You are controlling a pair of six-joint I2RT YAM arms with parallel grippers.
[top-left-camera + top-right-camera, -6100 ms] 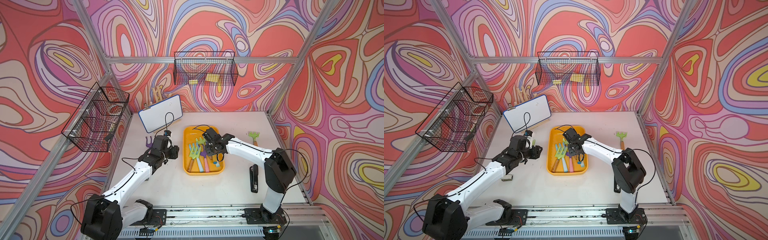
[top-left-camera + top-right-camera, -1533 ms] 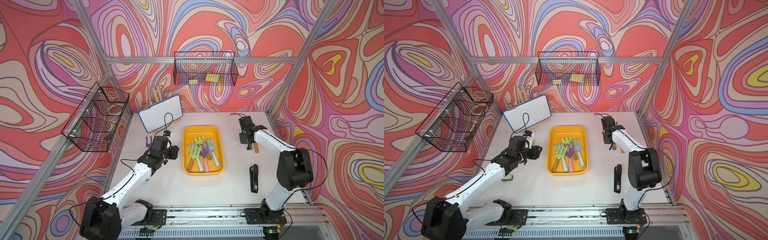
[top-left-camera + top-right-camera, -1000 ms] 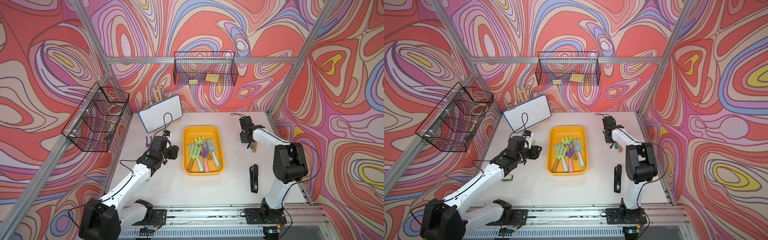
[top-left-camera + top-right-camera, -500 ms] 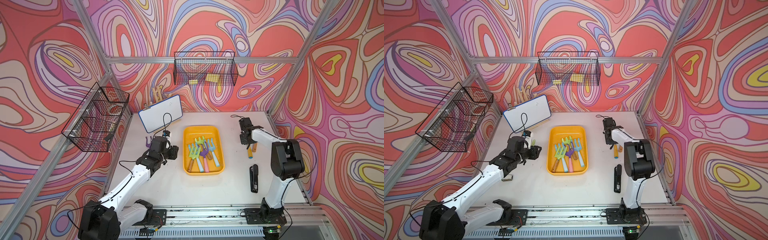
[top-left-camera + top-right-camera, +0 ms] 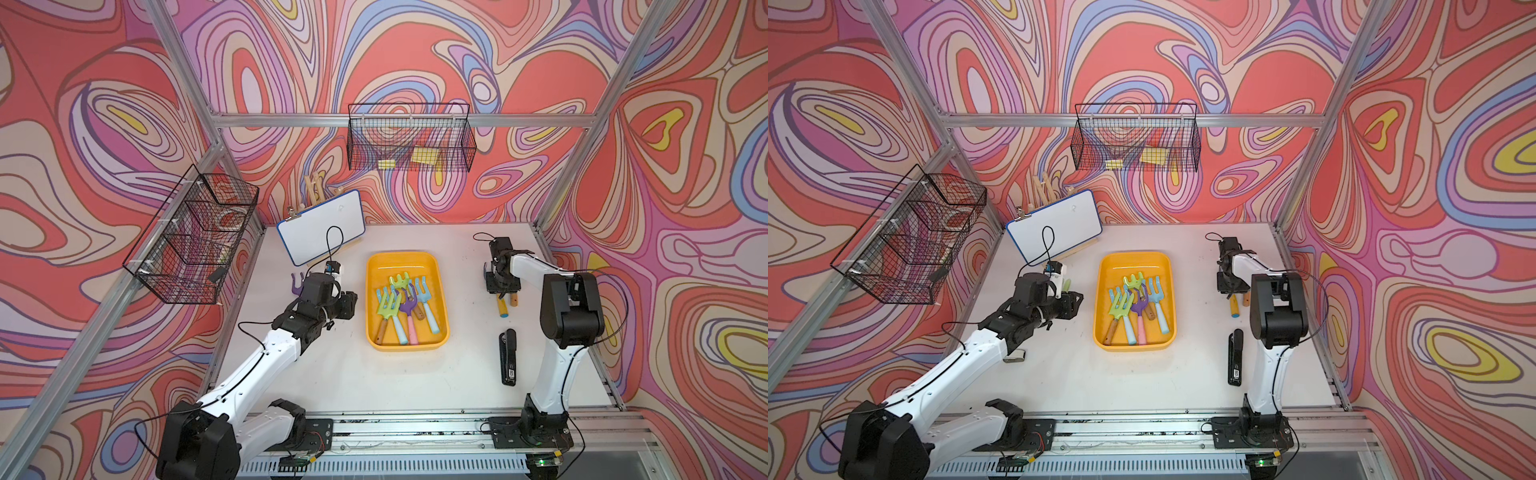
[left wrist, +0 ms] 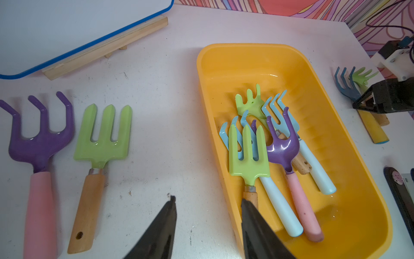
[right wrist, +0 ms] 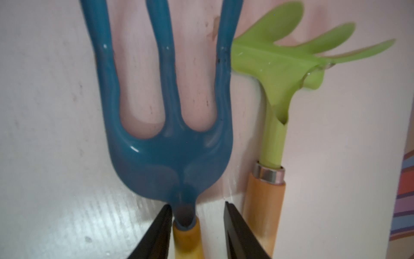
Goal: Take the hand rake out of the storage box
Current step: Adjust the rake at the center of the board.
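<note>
White tabletop [image 5: 353,374], swirly walls all round. Over on the left, two tools lie on the table: a purple rake [image 6: 42,143] and a green fork [image 6: 105,139], both mostly hidden behind the left arm in both top views. The left gripper [image 6: 207,199] hangs partly open with nothing in it, just beside the storage box [image 5: 399,264]. That holds five tools, all overlapping.

On the right, the blue hand rake [image 7: 170,154] is out on the table, just beside a green rake [image 7: 277,67]. From above, the right gripper [image 7: 197,204] covers both heads. Its jaws straddle the blue neck, slightly parted, with a gap on one side. Six seconds back that arm was down in the box. One black stapler-looking thing [image 5: 508,357] lies nearby.
</note>
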